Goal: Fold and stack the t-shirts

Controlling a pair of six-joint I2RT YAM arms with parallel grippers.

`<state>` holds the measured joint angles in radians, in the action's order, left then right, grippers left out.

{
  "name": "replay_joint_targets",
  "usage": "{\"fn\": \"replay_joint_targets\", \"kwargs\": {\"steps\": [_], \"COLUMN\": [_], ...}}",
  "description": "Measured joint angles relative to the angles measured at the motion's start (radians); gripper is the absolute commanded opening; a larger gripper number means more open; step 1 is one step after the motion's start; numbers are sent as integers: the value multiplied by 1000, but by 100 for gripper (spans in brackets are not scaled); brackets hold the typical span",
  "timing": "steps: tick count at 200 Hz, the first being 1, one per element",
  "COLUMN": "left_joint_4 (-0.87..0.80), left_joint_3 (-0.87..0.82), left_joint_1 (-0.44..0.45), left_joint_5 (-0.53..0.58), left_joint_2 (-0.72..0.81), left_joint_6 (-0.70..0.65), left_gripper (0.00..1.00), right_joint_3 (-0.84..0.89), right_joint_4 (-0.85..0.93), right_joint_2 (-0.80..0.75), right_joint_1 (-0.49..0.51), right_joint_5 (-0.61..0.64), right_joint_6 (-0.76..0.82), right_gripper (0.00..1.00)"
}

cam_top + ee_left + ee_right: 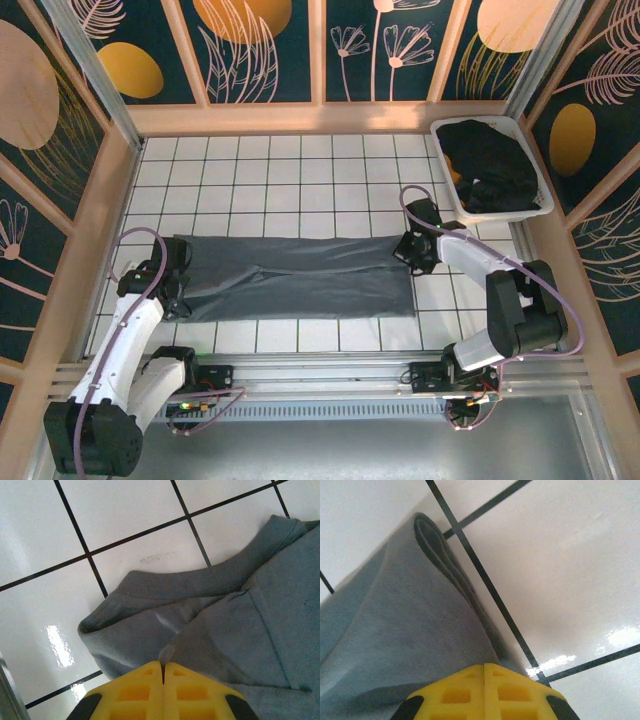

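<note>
Right hand (pixel 484 669) clamped on slate-grey t-shirt (pixel 395 630); folded edge runs toward 11 o'clock across white-tiled table (pixel 560 555).

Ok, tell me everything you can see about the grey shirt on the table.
The grey shirt is slate blue-grey, soft-looking fabric, folded lengthwise into a long band lying flat across the white tiled table, with mild creases. A hemmed band, perhaps the collar, curves across its left end, where the left gripper is shut on the fabric. The right gripper pinches the right end, where doubled layers show at the edge.
</note>
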<state>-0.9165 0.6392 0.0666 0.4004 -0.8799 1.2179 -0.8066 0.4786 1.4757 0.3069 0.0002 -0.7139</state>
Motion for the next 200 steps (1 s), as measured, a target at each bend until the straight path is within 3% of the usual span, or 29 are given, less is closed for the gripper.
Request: {"fn": "replay_joint_targets", "kwargs": {"steps": [31,45,70,86,108,135,200], "left_joint_4": [0,0,-1,0,15,122,454], "left_joint_3": [0,0,11,51,144,230,303], "left_joint_1": [0,0,0,0,0,-1,-29], "left_joint_5": [-5,-13,-34,-37,-37,-74,-368], "left_joint_2": [0,0,-3,-16,-53,-145,-659], "left_joint_6": [-1,-2,-24,-36,-67,-111,-180], "left_gripper": [0,0,34,41,39,34,16], "right_joint_3": [18,17,16,15,-3,-29,-78], "right_joint_4": [11,13,31,46,50,11,-89], "right_joint_2": [0,-1,-14,-55,-119,-107,125], "right_joint_1": [3,3,4,6,8,16,74], "right_joint_5": [12,19,42,71,99,80,-55], "right_joint_6": [-3,-3,-8,-11,-18,-16,-27], "right_gripper": [0,12,17,22,25,18,14]}}
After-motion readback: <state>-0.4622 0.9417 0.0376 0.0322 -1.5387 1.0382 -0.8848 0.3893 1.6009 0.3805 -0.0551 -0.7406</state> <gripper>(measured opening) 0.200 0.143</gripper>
